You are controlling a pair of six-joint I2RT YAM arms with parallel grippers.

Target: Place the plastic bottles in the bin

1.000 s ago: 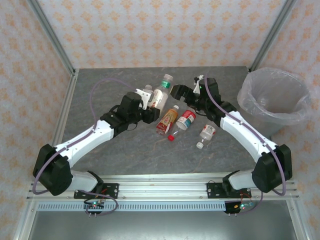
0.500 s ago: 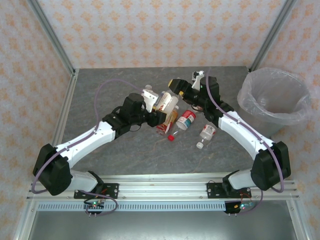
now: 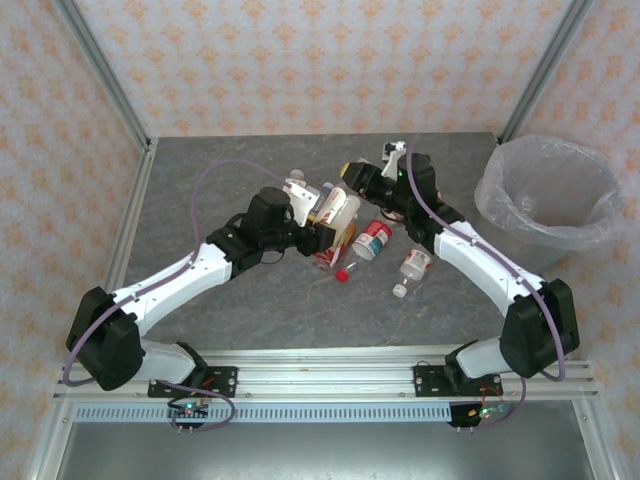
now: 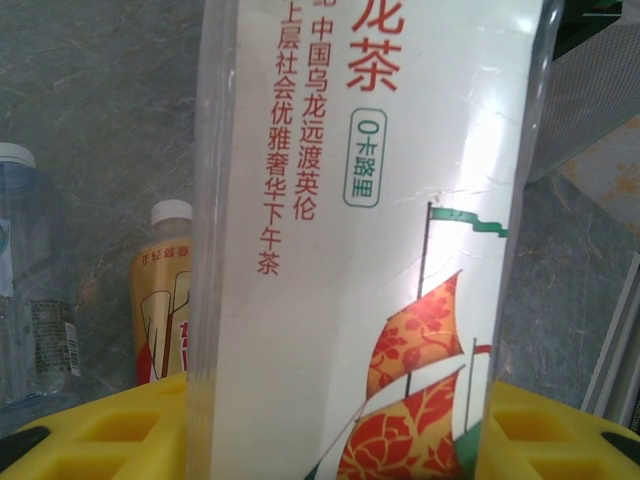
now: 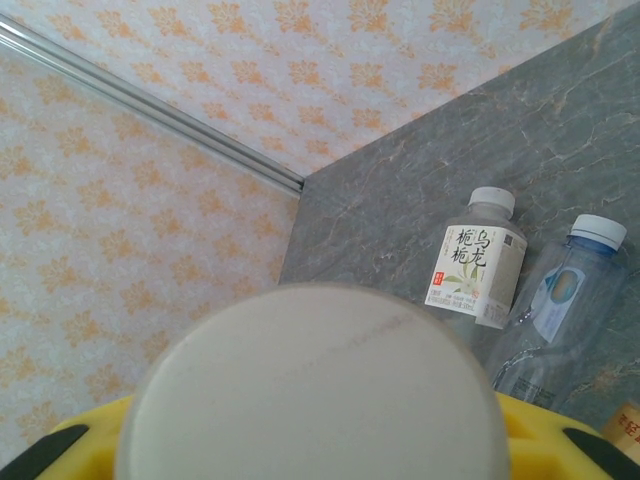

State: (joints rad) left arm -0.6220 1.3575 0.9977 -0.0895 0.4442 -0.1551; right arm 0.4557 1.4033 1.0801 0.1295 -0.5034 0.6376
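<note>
white-label bottle [image 3: 338, 207] is clamped by both left end effector [image 4: 330, 432] and right end effector [image 5: 310, 440], so left shouldn't be released till right's grip is solid

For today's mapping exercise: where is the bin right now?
In the top view, the bin stands far right, near the table's back right corner, beyond the right arm.

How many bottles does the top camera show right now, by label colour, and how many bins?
White-label bottle, held: 1
Orange-label bottle: 1
Red-label bottle: 1
Small clear bottle: 1
White-label bottle, not held: 1
Clear water bottle: 1
Bin: 1
Total: 7 (6 bottles, 1 bin)
</note>
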